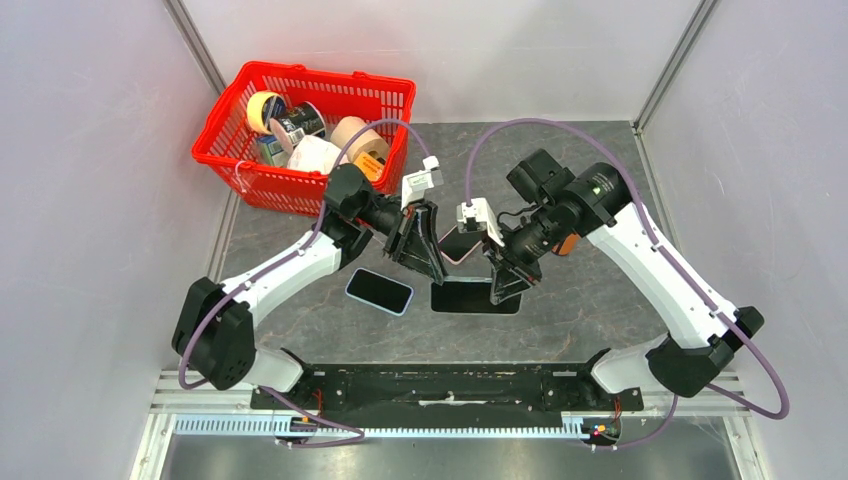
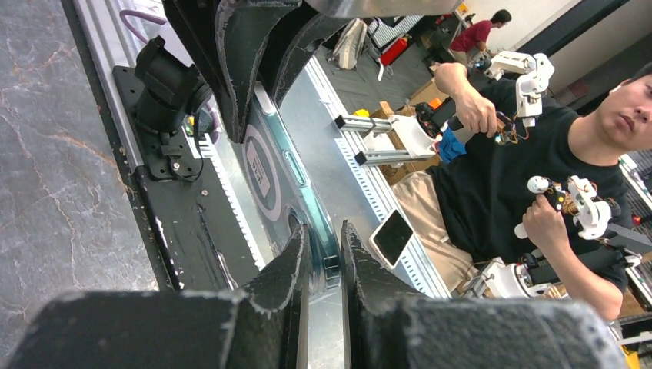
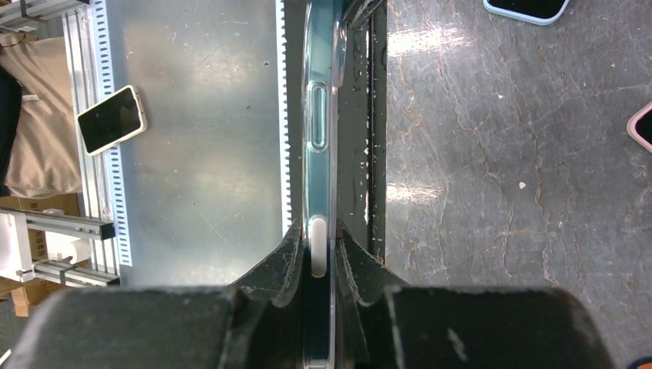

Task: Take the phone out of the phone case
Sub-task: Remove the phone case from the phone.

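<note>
The phone in its clear case (image 1: 475,297) is held screen up above the table, between both grippers. My left gripper (image 1: 432,268) is shut on its left end, and my right gripper (image 1: 505,288) is shut on its right end. In the left wrist view the fingers (image 2: 296,261) clamp the case's thin edge (image 2: 296,173), and the ring on the case back shows. In the right wrist view the gripper (image 3: 315,231) clamps the case's side (image 3: 317,115) over a side button. I cannot tell whether the phone has shifted inside the case.
A phone in a pale blue case (image 1: 380,291) lies flat just left of the held one. A phone in a pink case (image 1: 458,246) lies behind it. A red basket (image 1: 300,72) of tape rolls stands at the back left. A black rail (image 1: 450,385) runs along the near edge.
</note>
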Robot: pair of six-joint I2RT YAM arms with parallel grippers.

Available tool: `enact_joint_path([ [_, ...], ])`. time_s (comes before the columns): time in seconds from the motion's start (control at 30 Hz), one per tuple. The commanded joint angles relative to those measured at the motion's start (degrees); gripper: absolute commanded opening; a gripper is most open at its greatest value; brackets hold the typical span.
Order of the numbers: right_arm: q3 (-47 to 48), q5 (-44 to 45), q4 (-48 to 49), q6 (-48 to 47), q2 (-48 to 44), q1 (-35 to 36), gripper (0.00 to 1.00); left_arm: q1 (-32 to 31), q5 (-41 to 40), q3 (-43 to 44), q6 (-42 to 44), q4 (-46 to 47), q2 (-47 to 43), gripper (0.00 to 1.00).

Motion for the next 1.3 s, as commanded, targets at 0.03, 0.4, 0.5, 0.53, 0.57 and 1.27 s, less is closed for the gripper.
enact_joint_path([
  [0.03, -0.1, -0.6, 13.5, -2.1, 0.0, 1.4, 0.00, -4.4, -2.8, 4.2, 0.5, 3.6, 0.2, 0.02],
  [0.4, 0.0, 0.8, 13.7, -2.3, -0.8, 2.0, 0.00, -6.0, -2.6, 4.0, 0.5, 3.4, 1.3, 0.02],
  [0.5, -0.4, 1.2, 14.2, -2.3, -1.1, 2.1, 0.00, -6.2, -2.7, 4.0, 0.4, 3.4, 1.6, 0.02],
  [0.53, -0.4, 1.2, 14.3, -2.2, -1.2, 2.1, 0.00, -6.4, -2.7, 4.0, 0.3, 3.4, 1.7, 0.02],
  [0.57, -0.4, 1.2, 14.2, -2.2, -1.2, 2.2, 0.00, -6.5, -2.8, 4.0, 0.3, 3.4, 1.7, 0.02],
  [1.27, -1.9, 2.4, 15.4, -3.3, -2.0, 2.8, 0.00, -7.5, -2.1, 4.0, 1.0, 3.6, 4.7, 0.02],
])
